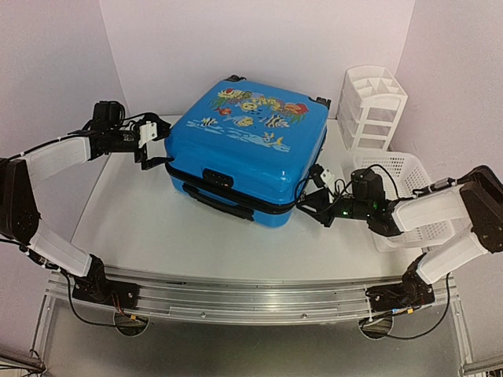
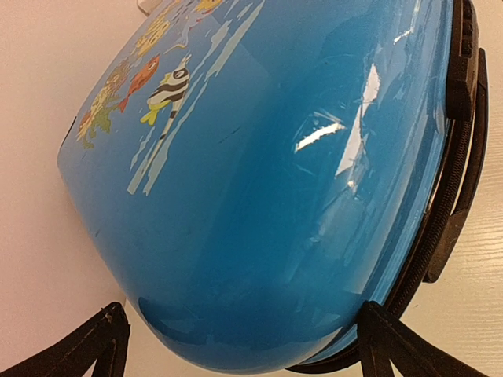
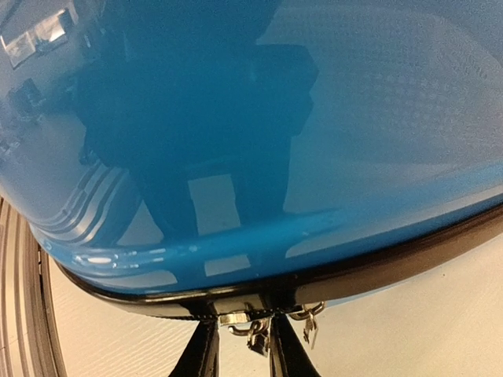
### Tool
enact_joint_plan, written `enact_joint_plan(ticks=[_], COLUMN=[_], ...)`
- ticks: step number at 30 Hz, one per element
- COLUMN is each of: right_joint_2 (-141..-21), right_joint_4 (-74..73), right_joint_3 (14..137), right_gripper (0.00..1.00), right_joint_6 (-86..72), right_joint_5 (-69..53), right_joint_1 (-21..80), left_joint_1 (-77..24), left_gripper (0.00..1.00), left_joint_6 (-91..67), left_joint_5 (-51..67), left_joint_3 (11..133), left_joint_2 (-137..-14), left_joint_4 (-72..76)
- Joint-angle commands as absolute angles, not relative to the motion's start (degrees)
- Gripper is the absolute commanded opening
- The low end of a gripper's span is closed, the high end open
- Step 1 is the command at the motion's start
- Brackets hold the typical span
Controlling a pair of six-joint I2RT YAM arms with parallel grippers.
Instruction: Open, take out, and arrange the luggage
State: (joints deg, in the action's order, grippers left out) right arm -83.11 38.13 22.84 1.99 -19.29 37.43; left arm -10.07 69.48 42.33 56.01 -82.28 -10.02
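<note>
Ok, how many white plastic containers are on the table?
2. A drawer organizer stands at the far right, beside the luggage; a perforated basket sits just in front of it, nearer the arms. Others could hide behind the luggage.

White table (image 1: 141,228): blue luggage (image 1: 244,149) ctr, organizer (image 1: 373,106) back-R, basket (image 1: 401,196) R edge.

Top external view: you look down from above and behind the arm bases (image 1: 102,287), which sit along the lower edge of frame, far enough back to take in the whole table (image 1: 141,228).

Left wrist view: you face the luggage (image 2: 259,196) at close range. The fingers (image 2: 381,338) of the left gripper (image 2: 241,310) show in the lower corners.

Right wrist view: closer still, you face the shell's lower edge, with the zipper pulls (image 3: 253,330) at lower centre.

All three views share the luggage and its zipper band (image 3: 369,267).
</note>
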Motion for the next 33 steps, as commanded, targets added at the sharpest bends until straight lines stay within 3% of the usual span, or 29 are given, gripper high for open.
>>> enact_joint_plan(ticks=[1, 7, 20, 25, 33], right_joint_2=[-82.51, -82.88, -80.03, -80.08, -78.96], right_joint_4=[39.30, 39.27, 34.29, 34.05, 32.33], right_joint_3=[25.40, 25.29, 24.42, 24.26, 24.77], right_gripper=[0.18, 0.00, 0.00, 0.00, 0.00], right_joint_6=[2.19, 1.93, 6.98, 8.64, 12.29], right_joint_5=[-17.10, -15.51, -16.67, -16.39, -14.50], right_joint_1=[37.79, 37.80, 40.48, 41.56, 44.41], left_joint_1=[-10.37, -10.31, -2.07, 1.94, -1.01], left_gripper=[0.99, 0.99, 0.98, 0.95, 0.96], left_joint_6=[70.12, 70.56, 76.46, 82.88, 92.41], left_joint_5=[42.16, 42.45, 44.93, 43.58, 43.95], left_joint_3=[57.09, 57.51, 65.40, 69.00, 75.71], left_joint_2=[-81.55, -81.00, -82.38, -88.97, -100.26], left_joint_4=[-4.09, -5.37, -19.51, -24.65, -29.83])
